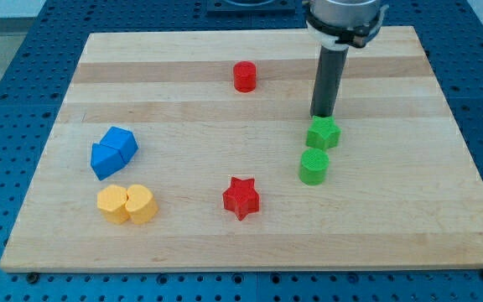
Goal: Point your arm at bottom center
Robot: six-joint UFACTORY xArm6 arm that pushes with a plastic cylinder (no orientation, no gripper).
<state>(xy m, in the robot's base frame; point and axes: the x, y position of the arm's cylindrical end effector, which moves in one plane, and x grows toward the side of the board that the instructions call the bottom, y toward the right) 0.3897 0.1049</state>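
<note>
My tip [322, 116] stands on the wooden board [250, 235] at the view's upper right, just above and touching or nearly touching a green star block [323, 133]. A green cylinder block [314, 166] sits right below that star. A red star block [241, 198] lies at the lower middle. A red cylinder block [244, 76] is at the upper middle. Two blue blocks sit together at the left: one [119, 140] above, one [105, 159] below. Two yellow blocks lie side by side at the lower left: one [112, 204] and one [141, 203].
The board rests on a blue perforated table [23, 50]. The arm's body [345, 17] hangs over the board's top right edge.
</note>
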